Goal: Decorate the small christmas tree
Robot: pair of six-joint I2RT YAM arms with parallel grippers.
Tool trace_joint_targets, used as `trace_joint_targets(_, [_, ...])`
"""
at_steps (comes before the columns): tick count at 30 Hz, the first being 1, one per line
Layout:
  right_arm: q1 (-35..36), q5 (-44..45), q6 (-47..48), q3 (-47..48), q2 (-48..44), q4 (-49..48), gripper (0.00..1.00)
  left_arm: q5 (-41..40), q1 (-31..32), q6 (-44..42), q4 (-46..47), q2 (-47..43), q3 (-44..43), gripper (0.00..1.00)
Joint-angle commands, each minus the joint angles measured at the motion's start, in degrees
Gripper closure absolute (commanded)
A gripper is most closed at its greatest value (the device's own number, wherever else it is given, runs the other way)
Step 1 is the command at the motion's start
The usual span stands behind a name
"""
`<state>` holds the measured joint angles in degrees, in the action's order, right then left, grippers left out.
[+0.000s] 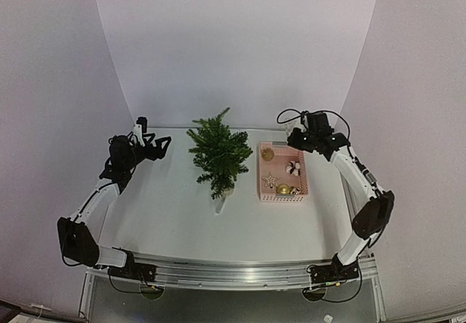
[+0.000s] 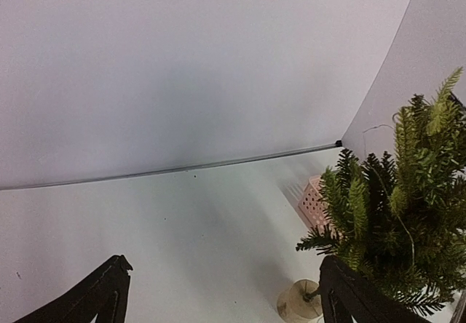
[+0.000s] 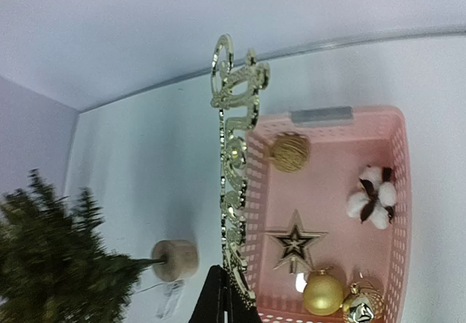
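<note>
A gold glitter word ornament (image 3: 231,163) stands pinched in the closed right gripper (image 3: 226,301) by the pink basket (image 3: 399,156) rim. The left gripper (image 2: 229,283) gapes empty beside the small christmas tree (image 1: 217,152) at mid-table, which seems undecorated. The star (image 3: 294,243), gold ball (image 3: 322,294) and cotton flower (image 3: 373,196) lie unhung in the basket.

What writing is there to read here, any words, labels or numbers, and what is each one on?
Nothing can be read clearly.
The gold script ornament in the right gripper: looks like cursive lettering, but seen nearly edge-on, unreadable.
The grey strip on the pink basket: nothing legible.
The white tag beside the small christmas tree: too blurred.
</note>
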<state>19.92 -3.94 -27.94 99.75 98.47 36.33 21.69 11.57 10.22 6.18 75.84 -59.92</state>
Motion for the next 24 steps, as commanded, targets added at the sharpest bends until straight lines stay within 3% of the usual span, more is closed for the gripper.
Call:
trace_joint_targets(1, [1.1, -13.6, 4.3, 6.2, -6.6, -0.4, 1.00, 5.3, -0.3, -2.4, 2.7, -3.8, -3.4, 0.10])
trace_joint_targets(4, [4.8, -17.7, 6.4, 9.9, -7.9, -0.4, 1.00, 9.3, -0.3, -4.1, 0.4, -4.1, -5.7, 0.11])
trace_joint_targets(10, [15.1, -29.1, 7.2, 19.4, -3.7, -0.2, 1.00, 25.6, -0.2, -5.3, -8.5, -2.9, -13.3, 0.11])
trace_joint_targets(15, [21.5, -30.4, 7.4, 21.5, -0.2, 0.8, 1.00, 39.4, 0.0, -10.6, -19.0, -1.1, -19.9, 0.11])
trace_joint_targets(24, [30.9, -28.4, 10.5, 27.0, 9.0, 10.2, 1.00, 40.6, 8.2, -26.9, -40.9, 2.1, -27.2, 0.07])
